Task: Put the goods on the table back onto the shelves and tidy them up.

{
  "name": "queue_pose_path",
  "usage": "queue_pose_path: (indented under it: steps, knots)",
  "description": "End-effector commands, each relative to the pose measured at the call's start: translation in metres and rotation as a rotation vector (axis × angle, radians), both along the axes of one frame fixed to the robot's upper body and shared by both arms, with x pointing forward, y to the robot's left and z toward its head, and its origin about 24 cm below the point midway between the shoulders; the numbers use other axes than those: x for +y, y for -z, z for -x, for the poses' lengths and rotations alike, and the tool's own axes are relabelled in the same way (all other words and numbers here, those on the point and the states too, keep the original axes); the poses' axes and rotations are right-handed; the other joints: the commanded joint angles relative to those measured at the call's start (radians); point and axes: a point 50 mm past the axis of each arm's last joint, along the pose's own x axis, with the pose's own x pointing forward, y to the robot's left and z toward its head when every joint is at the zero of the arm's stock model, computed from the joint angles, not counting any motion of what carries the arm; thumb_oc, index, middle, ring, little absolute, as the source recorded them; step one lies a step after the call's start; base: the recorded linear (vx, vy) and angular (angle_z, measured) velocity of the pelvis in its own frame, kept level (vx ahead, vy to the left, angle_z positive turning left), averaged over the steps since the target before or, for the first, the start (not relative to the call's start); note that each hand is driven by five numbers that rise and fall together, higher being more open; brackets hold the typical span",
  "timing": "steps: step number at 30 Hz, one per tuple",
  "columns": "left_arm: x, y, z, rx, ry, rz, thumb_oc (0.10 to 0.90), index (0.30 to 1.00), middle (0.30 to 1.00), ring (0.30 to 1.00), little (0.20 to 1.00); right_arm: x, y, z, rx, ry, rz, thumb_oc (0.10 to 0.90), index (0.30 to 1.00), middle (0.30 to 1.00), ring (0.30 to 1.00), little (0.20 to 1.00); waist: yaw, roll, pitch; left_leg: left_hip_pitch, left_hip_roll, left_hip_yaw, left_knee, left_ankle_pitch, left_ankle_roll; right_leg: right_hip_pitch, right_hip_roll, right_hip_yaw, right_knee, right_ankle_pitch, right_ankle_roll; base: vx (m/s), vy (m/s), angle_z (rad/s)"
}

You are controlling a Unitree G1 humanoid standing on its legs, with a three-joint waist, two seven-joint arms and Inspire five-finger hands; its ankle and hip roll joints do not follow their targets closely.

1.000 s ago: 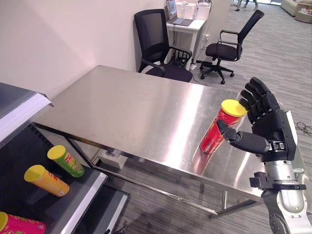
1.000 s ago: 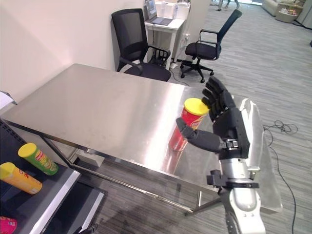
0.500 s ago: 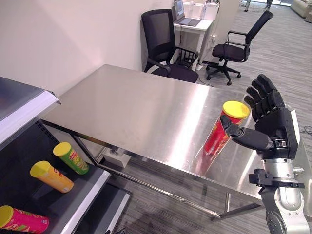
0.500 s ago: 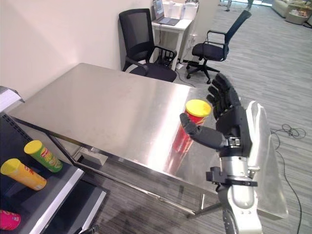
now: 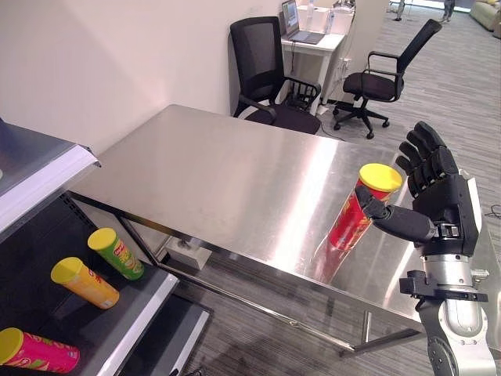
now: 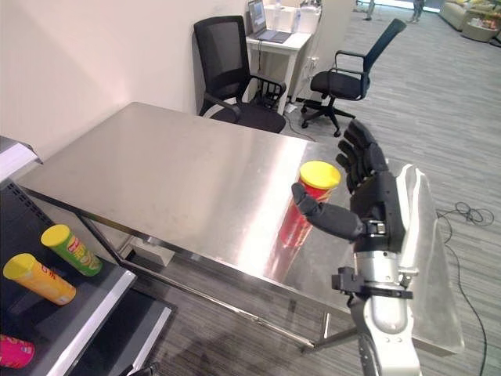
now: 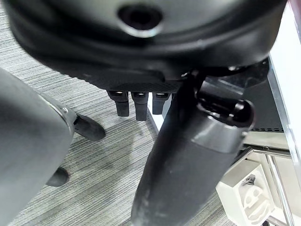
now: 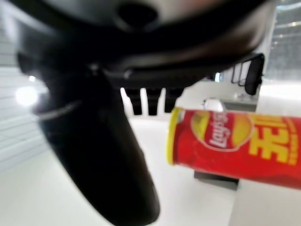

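Your red can (image 5: 356, 210) with the yellow lid stands upright on the steel surface (image 5: 219, 172), toward its near right part. Your right hand (image 5: 438, 200) is right beside the can, fingers (image 5: 423, 153) spread and straight on the far side of its lid, thumb reaching across toward its near side. The hand is not closed on the can; the right wrist view shows a gap between the fingers and the lid. Your left hand (image 7: 188, 141) hangs low over the grey floor, its fingers relaxed and holding nothing. On the shelf (image 5: 133, 305) to your left stand three cans upright: a green can (image 5: 116, 254), an orange can (image 5: 84, 283) just beside it, and a pink can (image 5: 39, 351) nearer you.
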Motion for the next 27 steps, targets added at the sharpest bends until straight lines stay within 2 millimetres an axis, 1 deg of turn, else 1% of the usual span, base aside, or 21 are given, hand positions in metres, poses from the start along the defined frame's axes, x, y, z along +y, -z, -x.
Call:
queue_pose_path:
  steps: [1,5,12,21,22,27]
  knots:
    - [0.002,-0.001,-0.016,-0.001,0.14,-0.03,0.8,0.9,0.9,0.9,0.9,-0.019,-0.033,0.009,-0.221,0.128,0.027,0.8,0.9,0.9,0.9,0.9,0.039,-0.013,-0.028,0.067,0.038,0.033,0.01,-0.073,-0.03,0.013,-0.167,-0.026,0.056,-0.073,0.115,0.0,0.0,0.0]
    - [0.001,-0.001,-0.016,-0.004,0.145,-0.03,0.8,0.9,0.9,0.9,0.9,-0.02,-0.029,0.006,-0.197,0.131,0.021,0.8,0.9,0.9,0.9,0.9,0.041,-0.013,-0.027,0.067,0.039,0.03,0.01,-0.074,-0.03,0.015,-0.169,-0.029,0.054,-0.074,0.114,0.0,0.0,0.0]
    - [0.003,-0.001,-0.012,0.003,0.153,-0.032,0.8,0.9,0.9,0.9,0.9,-0.023,-0.012,-0.001,-0.116,0.16,-0.01,0.8,0.9,0.9,0.9,0.9,0.052,-0.012,-0.026,0.07,0.038,0.023,0.01,-0.076,-0.031,0.02,-0.172,-0.039,0.054,-0.077,0.114,0.0,0.0,0.0]
    - [0.003,-0.001,-0.009,0.006,0.159,-0.037,0.8,0.9,0.9,0.9,0.9,-0.024,-0.006,-0.009,-0.097,0.162,-0.052,0.8,0.9,0.9,0.9,0.9,0.065,-0.012,-0.027,0.071,0.035,0.015,0.01,-0.076,-0.03,0.028,-0.174,-0.051,0.049,-0.079,0.112,0.01,-0.003,0.08]
    - [0.003,-0.001,-0.009,0.008,0.164,-0.039,0.8,0.9,0.9,0.9,0.9,-0.025,-0.004,-0.013,-0.095,0.164,-0.072,0.8,0.9,0.9,0.9,0.9,0.07,-0.014,-0.028,0.072,0.033,0.011,0.01,-0.077,-0.029,0.034,-0.175,-0.053,0.046,-0.08,0.111,0.0,0.0,0.0]
    - [0.004,-0.001,-0.007,0.013,0.166,-0.044,0.8,0.9,0.9,0.9,0.9,-0.026,-0.007,-0.018,-0.109,0.175,-0.089,0.8,0.9,0.9,0.9,0.9,0.08,-0.015,-0.027,0.072,0.031,0.007,0.01,-0.078,-0.028,0.038,-0.179,-0.06,0.044,-0.079,0.113,0.0,0.0,0.0]
